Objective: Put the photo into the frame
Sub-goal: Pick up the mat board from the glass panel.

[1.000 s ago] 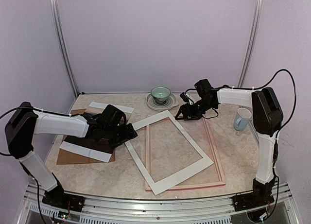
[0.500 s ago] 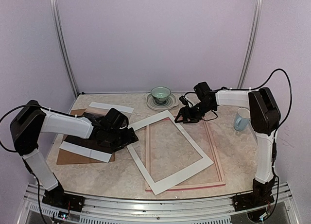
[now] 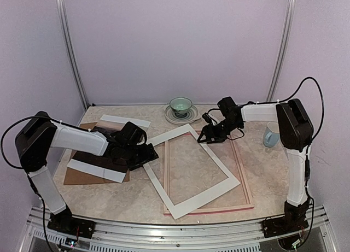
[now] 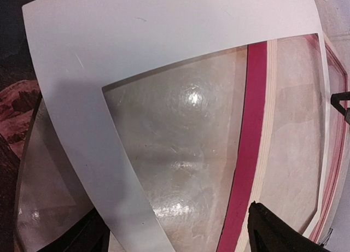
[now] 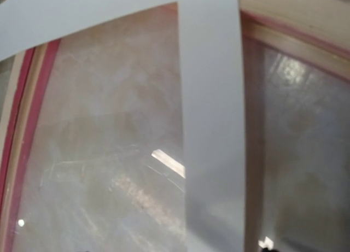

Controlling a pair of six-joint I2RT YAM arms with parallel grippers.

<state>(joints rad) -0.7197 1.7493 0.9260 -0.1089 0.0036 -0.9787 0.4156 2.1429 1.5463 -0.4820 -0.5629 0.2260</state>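
The frame [image 3: 219, 210] lies flat at centre right with its pink rim [image 4: 251, 126] and pale wood edge showing. A white mat [image 3: 161, 192] lies askew across it. The photo [image 3: 90, 159], dark with white edges, lies on the left under my left arm, and a dark reddish patch of it [image 4: 13, 107] shows in the left wrist view. My left gripper [image 3: 145, 153] is open low at the mat's left corner, with the mat's band [image 4: 82, 99] running between its fingers [image 4: 276, 235]. My right gripper [image 3: 210, 133] hovers open over the mat's far corner [image 5: 213, 126].
A brown backing board [image 3: 76, 178] lies under the photo. A green bowl on a plate [image 3: 180, 107] stands at the back centre. A pale blue mug [image 3: 270, 134] stands right of the frame. Walls enclose the table on three sides.
My left gripper has slid right toward the mat's left corner. My right gripper has come down and slightly nearer over the mat's far corner. The mat and frame have barely moved.
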